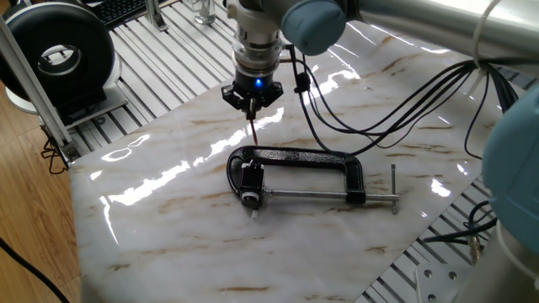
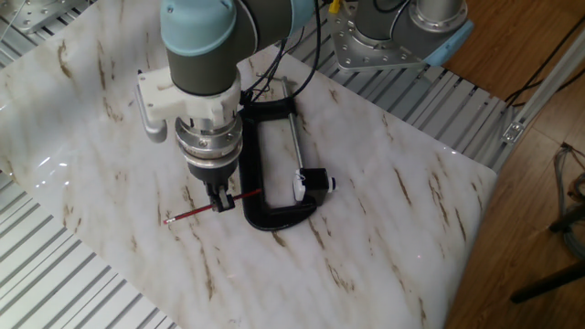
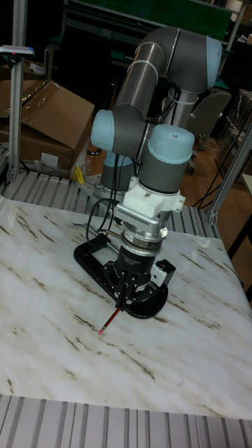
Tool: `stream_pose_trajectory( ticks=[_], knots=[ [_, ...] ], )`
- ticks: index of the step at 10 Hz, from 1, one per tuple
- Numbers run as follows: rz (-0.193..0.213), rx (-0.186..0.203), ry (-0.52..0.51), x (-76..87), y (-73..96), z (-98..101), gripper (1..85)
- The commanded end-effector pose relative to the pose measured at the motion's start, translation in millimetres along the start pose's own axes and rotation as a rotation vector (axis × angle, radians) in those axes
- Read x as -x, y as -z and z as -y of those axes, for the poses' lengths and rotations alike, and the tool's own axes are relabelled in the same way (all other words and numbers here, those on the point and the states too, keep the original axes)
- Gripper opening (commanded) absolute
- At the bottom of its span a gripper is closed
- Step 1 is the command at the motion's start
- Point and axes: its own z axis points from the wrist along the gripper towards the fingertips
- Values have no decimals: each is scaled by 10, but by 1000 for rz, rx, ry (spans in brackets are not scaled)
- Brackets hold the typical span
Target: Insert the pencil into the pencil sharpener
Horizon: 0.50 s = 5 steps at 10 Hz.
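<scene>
My gripper (image 1: 252, 103) is shut on the pencil (image 1: 253, 133), a thin dark-red stick held about level just above the marble top. Seen from the other fixed view, the pencil (image 2: 187, 214) sticks out to the left of the gripper (image 2: 221, 197), and its other end points toward the clamp's bend. The pencil sharpener (image 1: 249, 180), a small black block with a pale round end, is held in the jaw of the black C-clamp (image 1: 307, 157). The pencil's near end stops short of the sharpener (image 2: 313, 180). In the tall fixed view the gripper (image 3: 124, 292) hides most of the pencil (image 3: 110, 320).
The C-clamp (image 2: 260, 123) lies flat on the marble sheet (image 1: 168, 219), its steel screw rod (image 1: 320, 196) reaching right. Ribbed metal table (image 1: 160, 59) surrounds the sheet. A black round device (image 1: 59, 55) stands at the back left. Cables (image 1: 379, 109) hang from the arm.
</scene>
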Motion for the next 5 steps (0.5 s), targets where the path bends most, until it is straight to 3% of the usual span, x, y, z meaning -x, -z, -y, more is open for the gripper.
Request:
stream_pose_trajectory(
  ticks=[1,5],
  knots=[
    [7,-12,-11,-38,36,90,10],
    [14,-24,-9,-192,15,-31,10]
  ],
)
